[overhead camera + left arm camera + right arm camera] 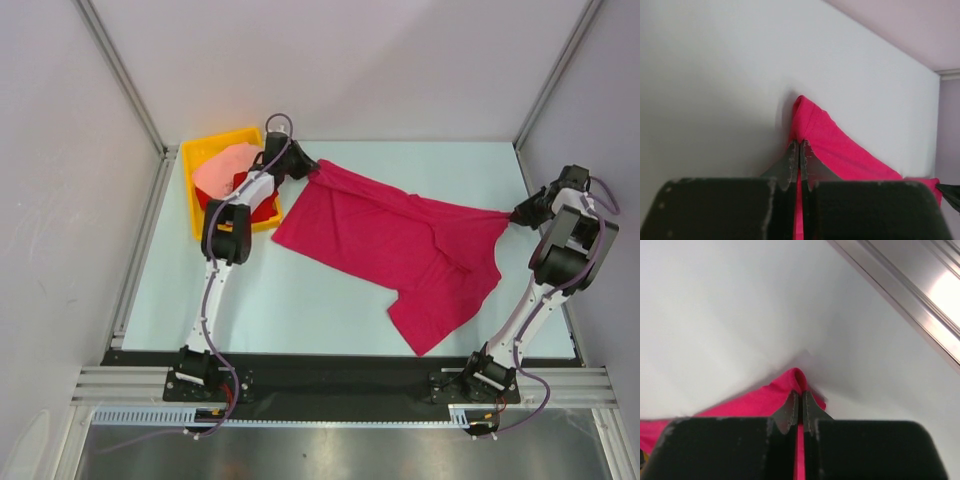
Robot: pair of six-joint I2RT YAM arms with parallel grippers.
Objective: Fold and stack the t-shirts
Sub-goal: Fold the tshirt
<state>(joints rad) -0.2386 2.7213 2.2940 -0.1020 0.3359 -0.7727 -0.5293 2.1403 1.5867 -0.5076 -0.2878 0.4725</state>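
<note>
The magenta-crimson t-shirt [400, 245] lies spread across the table, pulled taut between my two grippers. My left gripper [312, 172] is shut on its far left corner; in the left wrist view the cloth [835, 145] is pinched between the closed fingers [799, 150]. My right gripper [512, 215] is shut on its right corner; in the right wrist view the cloth [765, 400] bunches at the closed gripper [800, 399]. The pale salmon-pink t-shirt [220, 170] lies in the yellow bin [200, 150] on top of the bright red t-shirt [262, 208].
The yellow bin stands at the far left of the table, just left of my left gripper. Metal frame posts [120, 75] rise at the far corners. A metal rail [900, 295] runs along the table edge beside my right gripper.
</note>
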